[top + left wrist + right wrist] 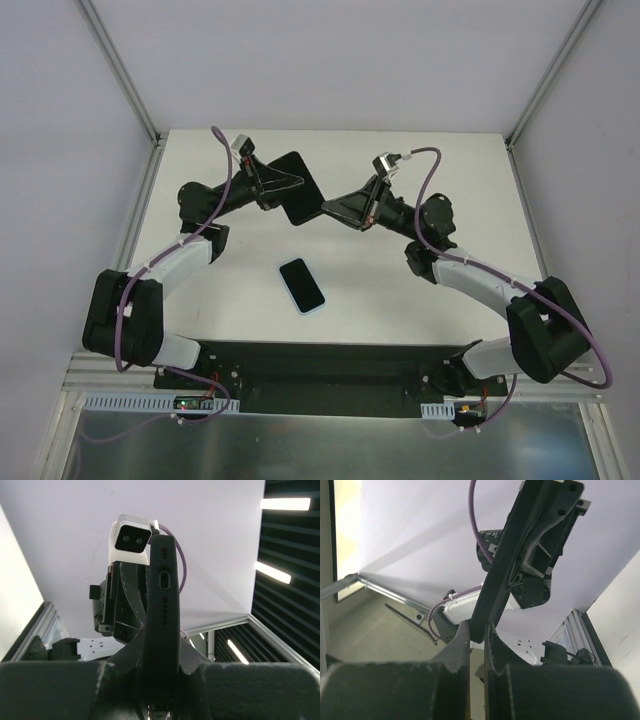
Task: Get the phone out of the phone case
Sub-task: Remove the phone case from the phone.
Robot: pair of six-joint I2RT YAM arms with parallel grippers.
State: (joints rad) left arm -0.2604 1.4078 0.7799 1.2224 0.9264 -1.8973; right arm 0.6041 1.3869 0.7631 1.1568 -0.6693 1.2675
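The phone [302, 285] lies flat on the white table, black screen up with a pale rim, between the two arms and apart from both grippers. The black phone case [296, 189] is held up in the air above the table's far half. My left gripper [283, 183] is shut on the case's left side; in the left wrist view the case edge [162, 595] with its port cut-outs rises from between the jaws [162, 682]. My right gripper [329, 207] is shut on the case's right corner, its fingertips [477, 635] pinching the thin case edge [506, 570].
White walls with metal frame posts [125, 70] close in the table on three sides. The black base plate [320, 365] runs along the near edge. The right wrist camera [131, 539] sits close behind the case in the left wrist view.
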